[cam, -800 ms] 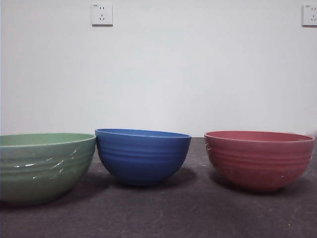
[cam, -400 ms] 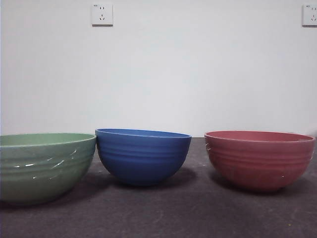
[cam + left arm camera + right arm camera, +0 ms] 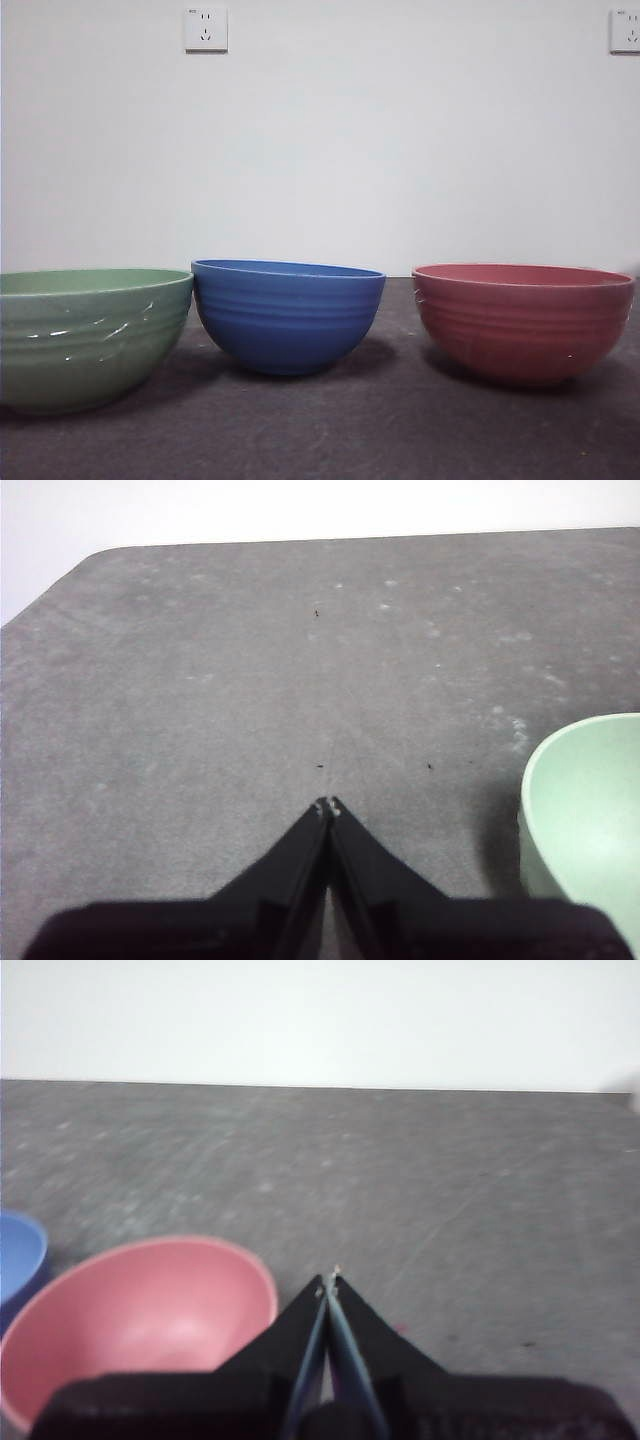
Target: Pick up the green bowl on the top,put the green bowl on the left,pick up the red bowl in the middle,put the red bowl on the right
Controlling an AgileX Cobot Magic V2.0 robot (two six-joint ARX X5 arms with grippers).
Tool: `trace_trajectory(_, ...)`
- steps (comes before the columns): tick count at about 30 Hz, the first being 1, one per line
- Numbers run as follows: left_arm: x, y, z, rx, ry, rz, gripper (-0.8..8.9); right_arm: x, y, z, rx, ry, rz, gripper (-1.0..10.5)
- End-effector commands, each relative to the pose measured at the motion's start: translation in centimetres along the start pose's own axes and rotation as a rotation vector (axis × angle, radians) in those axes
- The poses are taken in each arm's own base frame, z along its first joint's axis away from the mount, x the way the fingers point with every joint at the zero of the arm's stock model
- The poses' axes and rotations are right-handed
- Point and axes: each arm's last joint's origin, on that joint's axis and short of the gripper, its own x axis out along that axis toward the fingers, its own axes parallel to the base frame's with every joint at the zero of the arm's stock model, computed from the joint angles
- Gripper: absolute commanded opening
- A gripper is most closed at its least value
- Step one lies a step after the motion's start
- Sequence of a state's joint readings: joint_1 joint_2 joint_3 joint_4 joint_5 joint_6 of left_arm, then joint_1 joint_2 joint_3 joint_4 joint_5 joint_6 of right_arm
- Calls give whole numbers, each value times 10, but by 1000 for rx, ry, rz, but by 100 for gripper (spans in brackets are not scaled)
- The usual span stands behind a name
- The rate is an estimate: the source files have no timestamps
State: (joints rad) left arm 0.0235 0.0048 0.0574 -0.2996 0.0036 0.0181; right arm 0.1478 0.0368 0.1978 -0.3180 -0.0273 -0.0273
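Front: low, level, close. Wrists: above table (image 3: pixel 250 680), angled down.

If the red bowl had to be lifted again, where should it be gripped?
Probably the rim of the red bowl, from above, one finger inside and one outside. It stands upright with its mouth open, and its rounded ribbed wall offers no handle. The right end effector, shut, is beside it.

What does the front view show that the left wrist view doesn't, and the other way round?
Only the front view shows the blue bowl, the red bowl and two wall sockets. Only the left wrist view shows the left gripper, jaws shut on nothing, above bare table. Both show the green bowl, the wrist view only part of its rim and inside.
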Motion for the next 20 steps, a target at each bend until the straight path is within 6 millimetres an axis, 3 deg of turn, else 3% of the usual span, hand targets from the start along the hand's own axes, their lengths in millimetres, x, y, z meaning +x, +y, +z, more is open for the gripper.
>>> trace_trajectory(1,2,0,-5,5,20,2,-3,10,1,-22,-19,-3,21,4)
trace_trajectory(5,2,0,-5,5,20,2,-3,18,1,-44,3,31,22,4)
trace_trajectory(20,2,0,-5,5,20,2,-3,19,1,-46,13,33,20,4)
